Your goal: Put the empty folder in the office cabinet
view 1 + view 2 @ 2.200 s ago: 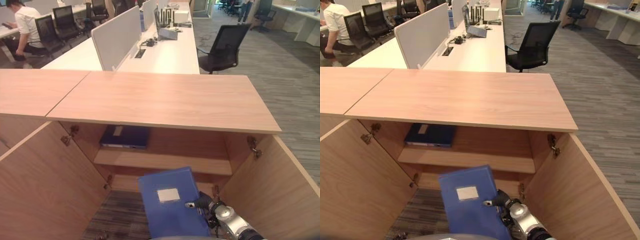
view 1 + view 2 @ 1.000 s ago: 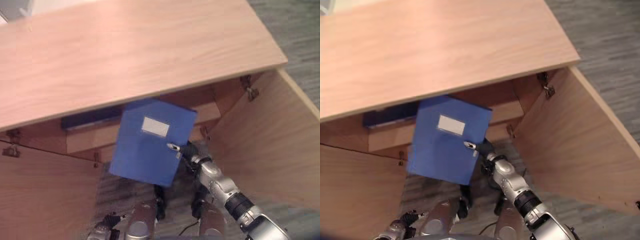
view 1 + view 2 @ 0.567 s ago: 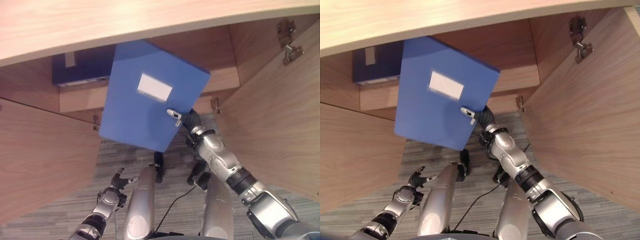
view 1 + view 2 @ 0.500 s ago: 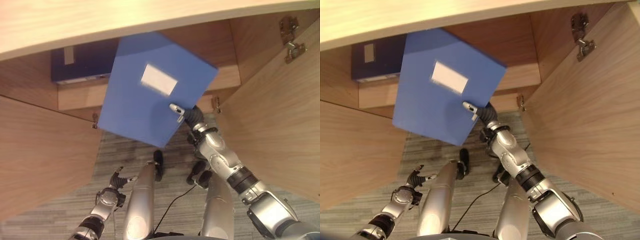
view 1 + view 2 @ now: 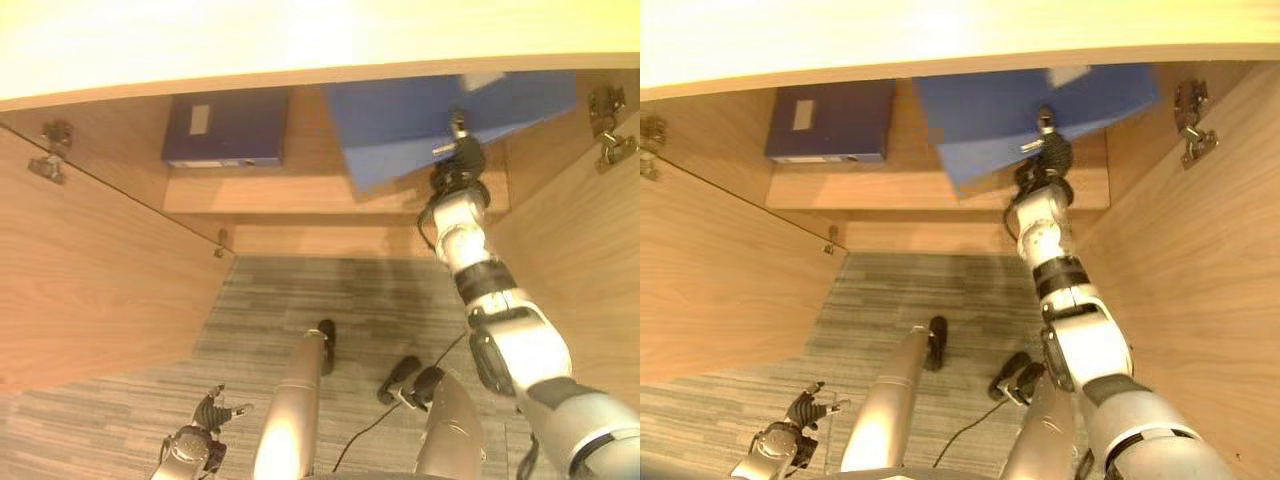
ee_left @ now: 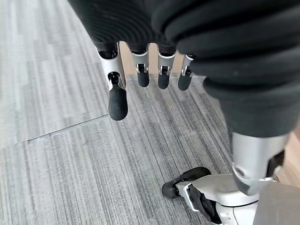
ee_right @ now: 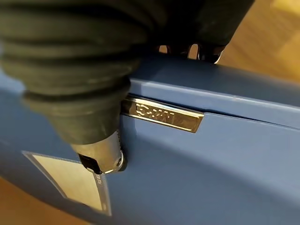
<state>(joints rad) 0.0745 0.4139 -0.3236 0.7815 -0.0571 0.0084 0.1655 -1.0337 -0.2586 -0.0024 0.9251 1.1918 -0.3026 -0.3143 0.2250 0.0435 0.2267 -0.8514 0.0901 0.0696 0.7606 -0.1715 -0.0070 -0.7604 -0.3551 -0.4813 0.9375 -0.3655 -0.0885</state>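
Observation:
The blue folder with a white label is tilted inside the open cabinet. It sits over the right part of the shelf, just under the cabinet top. My right hand reaches up to the folder's near edge and is shut on it. In the right wrist view the thumb presses the folder's face by the label, and the fingers curl over its spine edge. My left hand hangs low over the carpet with straight fingers, holding nothing.
A darker blue folder lies flat on the left part of the same shelf. Both cabinet doors stand open: the left door and the right door. Grey carpet lies below the shelf.
The camera has dipped toward the floor. My right hand has lifted the blue folder up and to the right, from in front of the cabinet into the space above the shelf.

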